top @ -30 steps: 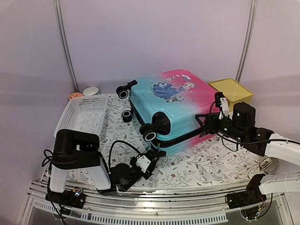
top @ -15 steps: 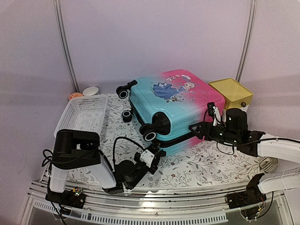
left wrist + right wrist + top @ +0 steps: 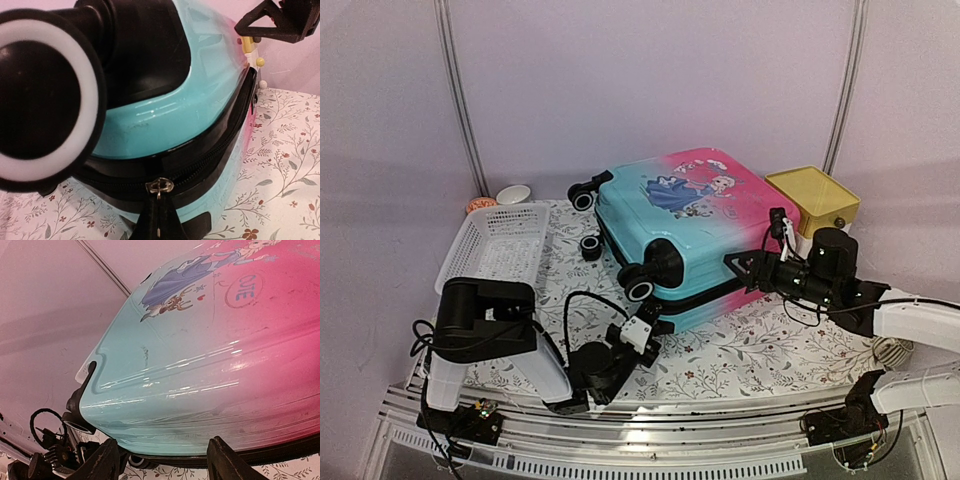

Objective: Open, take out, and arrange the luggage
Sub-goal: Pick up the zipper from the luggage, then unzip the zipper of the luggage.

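Note:
The luggage (image 3: 690, 215) lies closed on its broad side, turquoise at the wheel end and pink at the far right. Its black zipper band (image 3: 220, 145) runs round the near edge. My left gripper (image 3: 653, 326) sits low at the near corner under a wheel (image 3: 35, 95). In the left wrist view the left gripper (image 3: 159, 217) is shut on the metal zipper pull (image 3: 159, 187). My right gripper (image 3: 748, 270) is at the suitcase's right side. In the right wrist view the right gripper (image 3: 165, 462) stands open, fingers (image 3: 107, 462) spread below the shell's lower edge (image 3: 190, 440).
A white perforated basket (image 3: 495, 245) stands at the left. A yellow-topped box (image 3: 815, 195) sits behind the right arm. A small bowl (image 3: 513, 193) is at the back left. The floral cloth (image 3: 750, 345) covers the table; a cable coil (image 3: 890, 350) lies at the far right.
My left gripper has crept toward the suitcase's near corner and shut on the zipper pull. The right gripper has shifted slightly left along the suitcase's side.

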{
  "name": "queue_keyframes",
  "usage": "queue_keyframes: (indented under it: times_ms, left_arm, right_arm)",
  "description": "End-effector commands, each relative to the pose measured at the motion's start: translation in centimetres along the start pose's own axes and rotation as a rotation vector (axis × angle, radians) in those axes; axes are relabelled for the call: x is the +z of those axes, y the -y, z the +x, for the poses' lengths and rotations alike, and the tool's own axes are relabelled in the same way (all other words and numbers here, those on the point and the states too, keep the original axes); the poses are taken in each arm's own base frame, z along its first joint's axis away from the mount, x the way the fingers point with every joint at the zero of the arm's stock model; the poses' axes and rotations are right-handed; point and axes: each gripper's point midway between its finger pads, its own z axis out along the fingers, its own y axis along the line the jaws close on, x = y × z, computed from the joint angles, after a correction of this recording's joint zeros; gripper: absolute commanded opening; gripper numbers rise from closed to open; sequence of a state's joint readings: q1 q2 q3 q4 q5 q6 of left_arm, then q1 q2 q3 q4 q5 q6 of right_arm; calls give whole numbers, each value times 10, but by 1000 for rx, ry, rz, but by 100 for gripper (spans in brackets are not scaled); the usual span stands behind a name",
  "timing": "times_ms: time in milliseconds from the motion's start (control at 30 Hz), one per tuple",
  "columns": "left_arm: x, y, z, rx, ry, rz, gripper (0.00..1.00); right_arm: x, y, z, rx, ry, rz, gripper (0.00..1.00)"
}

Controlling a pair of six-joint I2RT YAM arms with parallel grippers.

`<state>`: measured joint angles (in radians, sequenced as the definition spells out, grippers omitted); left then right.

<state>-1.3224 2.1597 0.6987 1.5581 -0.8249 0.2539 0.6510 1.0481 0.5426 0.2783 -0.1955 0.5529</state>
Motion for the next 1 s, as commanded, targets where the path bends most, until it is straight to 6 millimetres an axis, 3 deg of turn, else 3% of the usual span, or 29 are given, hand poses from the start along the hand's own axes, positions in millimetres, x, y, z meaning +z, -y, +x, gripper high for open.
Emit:
queue_keyframes:
  times_ms: [0, 200, 333, 467, 767, 967]
  left_arm:
    - [-2, -13, -3, -51, 27, -33, 0]
    - [-7, -29, -4, -166, 31, 35, 0]
    - [-13, -40, -11, -362, 103, 180, 0]
    - [-9, -39, -13, -432, 113, 265, 0]
    - [-3, -58, -25, -421, 152, 258, 0]
    - [4, -68, -33, -290, 151, 239, 0]
  right_arm:
    - [-7, -7, -14, -41, 61, -21, 61]
    - [-8, -13, -19, -72, 62, -38, 61]
    - [-8, -18, -22, -93, 67, -52, 61]
    - [-9, -21, -26, -110, 72, -60, 61]
    - [-9, -22, -28, -124, 73, -58, 60]
    - [-8, -22, -29, -132, 73, -55, 60]
